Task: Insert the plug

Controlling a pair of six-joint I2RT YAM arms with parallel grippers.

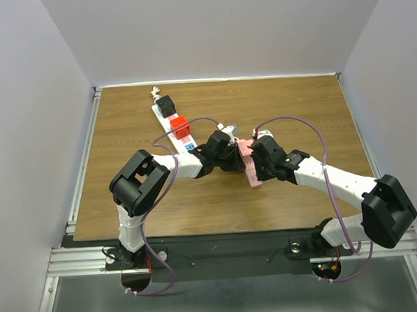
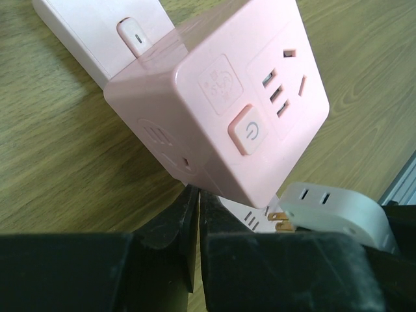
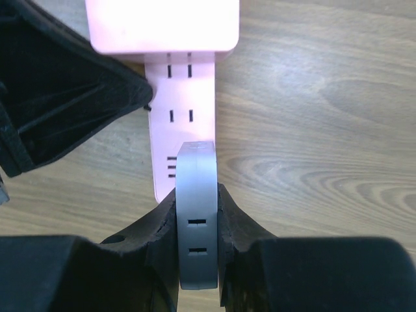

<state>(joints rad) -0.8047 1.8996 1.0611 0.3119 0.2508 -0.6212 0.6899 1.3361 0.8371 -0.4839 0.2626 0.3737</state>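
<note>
A pink power strip (image 1: 251, 171) lies mid-table with a pink cube adapter (image 2: 227, 97) standing on it. My right gripper (image 3: 197, 192) is shut on a flat white plug (image 3: 197, 221) and holds it edge-up just over the strip's near sockets (image 3: 180, 117). In the left wrist view the plug (image 2: 335, 208) shows its two copper prongs (image 2: 279, 222) next to the strip's slots, not seated. My left gripper (image 2: 197, 194) is shut and empty, its tips against the cube's lower edge. In the top view the two grippers meet over the strip, left (image 1: 226, 155) and right (image 1: 261, 160).
A white power strip (image 1: 166, 120) lies at the back left with a black plug (image 1: 166, 104) and a red plug (image 1: 179, 124) in it. Grey walls enclose the table. A metal rail (image 1: 82, 155) runs along its left edge.
</note>
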